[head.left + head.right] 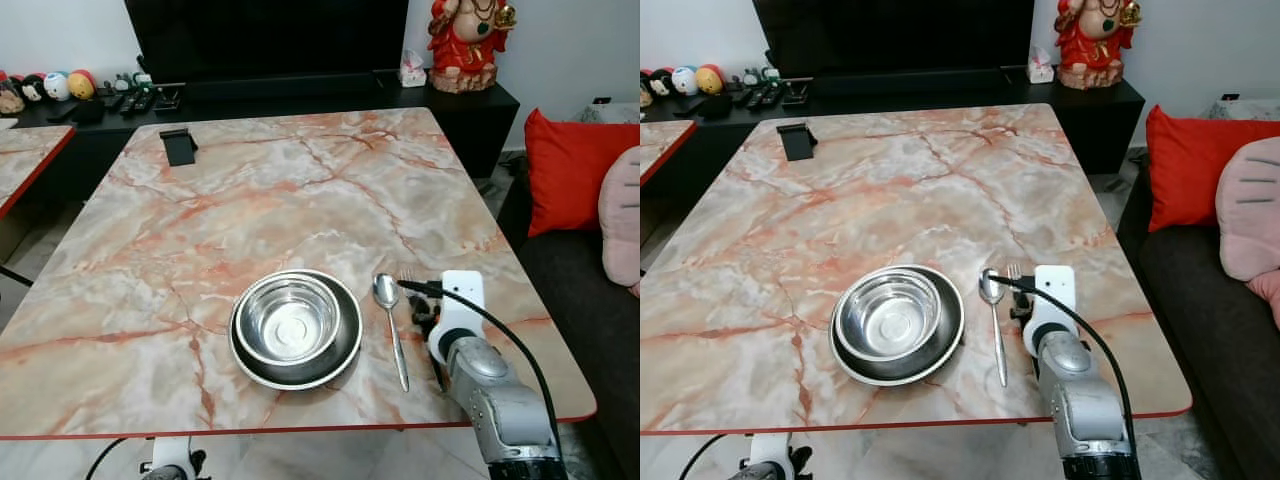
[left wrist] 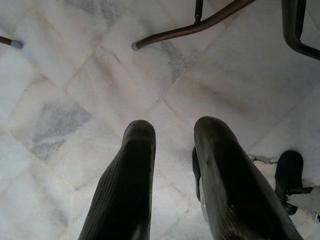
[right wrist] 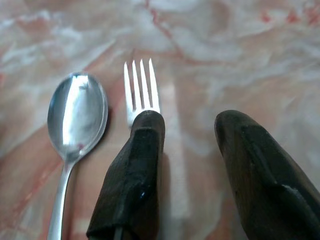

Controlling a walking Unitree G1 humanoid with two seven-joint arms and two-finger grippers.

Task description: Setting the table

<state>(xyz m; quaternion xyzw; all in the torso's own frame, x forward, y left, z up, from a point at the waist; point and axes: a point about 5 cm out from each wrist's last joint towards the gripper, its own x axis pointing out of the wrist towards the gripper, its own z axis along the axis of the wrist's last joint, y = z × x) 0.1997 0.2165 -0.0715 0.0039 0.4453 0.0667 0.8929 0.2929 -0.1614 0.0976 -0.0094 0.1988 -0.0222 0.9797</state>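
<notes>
The marble table (image 1: 300,200) filled most of the frame. In its lower centre stood a steel bowl (image 1: 288,318) inside a plate (image 1: 345,345), with a spoon (image 1: 388,300) just to the right. The fork (image 3: 141,87) lay beside the spoon. The right gripper (image 3: 190,125) hovered over it, fingers apart, holding nothing; one finger (image 3: 137,165) covered the handle. The fork looked already placed, so the gripper should probably lift straight up without touching it. The left gripper (image 2: 172,132) hung open above the floor (image 2: 75,75).
</notes>
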